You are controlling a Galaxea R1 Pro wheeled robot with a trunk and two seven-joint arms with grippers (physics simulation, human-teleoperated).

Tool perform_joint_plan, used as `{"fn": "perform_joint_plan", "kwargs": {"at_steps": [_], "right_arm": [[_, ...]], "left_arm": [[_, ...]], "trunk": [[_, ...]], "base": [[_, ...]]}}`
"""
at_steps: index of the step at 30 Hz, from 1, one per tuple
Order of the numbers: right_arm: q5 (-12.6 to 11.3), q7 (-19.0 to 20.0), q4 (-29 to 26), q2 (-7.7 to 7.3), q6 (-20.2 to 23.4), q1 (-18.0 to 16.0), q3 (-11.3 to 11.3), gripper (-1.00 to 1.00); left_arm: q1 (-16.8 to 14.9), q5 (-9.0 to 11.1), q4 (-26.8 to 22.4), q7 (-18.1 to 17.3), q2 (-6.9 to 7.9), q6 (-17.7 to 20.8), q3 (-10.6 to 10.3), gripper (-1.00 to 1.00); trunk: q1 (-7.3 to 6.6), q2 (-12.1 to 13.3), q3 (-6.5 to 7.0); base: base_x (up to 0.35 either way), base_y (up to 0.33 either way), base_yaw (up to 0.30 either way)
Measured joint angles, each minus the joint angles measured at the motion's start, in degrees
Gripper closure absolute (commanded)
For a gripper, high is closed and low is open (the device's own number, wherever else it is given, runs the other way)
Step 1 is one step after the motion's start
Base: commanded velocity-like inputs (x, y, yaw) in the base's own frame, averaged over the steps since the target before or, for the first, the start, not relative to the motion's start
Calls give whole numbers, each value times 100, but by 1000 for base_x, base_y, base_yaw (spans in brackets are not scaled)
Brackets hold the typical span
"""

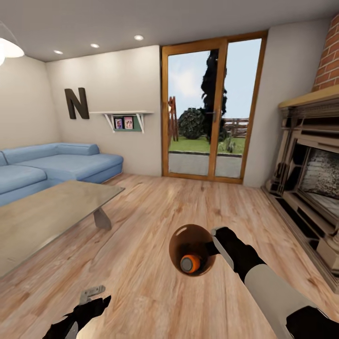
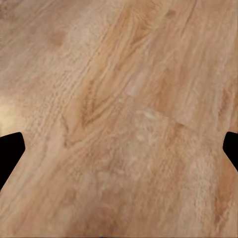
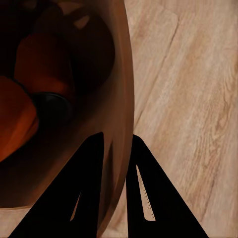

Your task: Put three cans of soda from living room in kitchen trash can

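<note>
A round tash can with a shiny brown-copper inside hangs above the living room's wood floor, its rim pinched between the right gripper's closed jaws. Inside lie orange soda cans, one showing its grey metal top toward the mouth.

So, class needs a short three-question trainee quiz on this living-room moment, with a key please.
1. True or false: the right gripper pinches the rim of the trash can.
2. What colour is the can seen inside it from the head view? A blue, B orange, C green.
3. Fill in: the left gripper hangs over the wood ____.

Key: 1 true. 2 B. 3 floor.
</note>
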Motion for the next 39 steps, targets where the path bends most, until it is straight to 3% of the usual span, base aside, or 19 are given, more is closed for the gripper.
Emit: {"fn": "perform_joint_plan", "kwargs": {"at_steps": [1, 2, 3, 7, 9, 19, 28, 36, 39], "right_arm": [[2, 0, 2, 1, 1, 0, 2, 100], [7, 4, 4, 4, 2, 0, 5, 100], [3, 8, 4, 6, 1, 0, 6, 100], [5, 14, 4, 3, 1, 0, 2, 100], [35, 14, 4, 5, 5, -1, 5, 100], [7, 18, 4, -1, 1, 0, -1, 100], [7, 22, -6, -6, 2, -1, -17, 100], [-51, 24, -36, -70, 5, -11, -98, 100], [-48, 20, -42, -67, 23, -15, -99, 100]], "left_arm": [[-70, 0, 35, 28, 2, 102, -2, -100], [-364, 5, 214, 101, 6, 603, -9, -100], [-503, 3, 315, 159, 6, 846, -12, -100], [-639, -3, 448, 399, -8, 1117, -22, -100], [-701, -6, 512, 716, -37, 1242, -24, -100], [-721, -7, 543, 934, -66, 1289, -17, -100], [-715, -8, 545, 943, -69, 1290, -47, -100], [-714, -6, 545, 958, -83, 1257, -415, -100], [-714, -7, 545, 960, -89, 1243, -463, -100]], "trunk": [[0, 0, 0], [0, 0, 1], [0, 0, 0], [0, 0, 0], [0, 0, 0], [0, 0, 0], [24, -11, -199], [44, -22, -376], [52, -26, -443]], "base": [[313, 0, 0], [292, 0, 0], [275, 0, 0], [191, 0, 0], [45, 0, 0], [10, 0, 0], [0, 0, 0], [0, 0, 0], [0, 0, 0]]}}
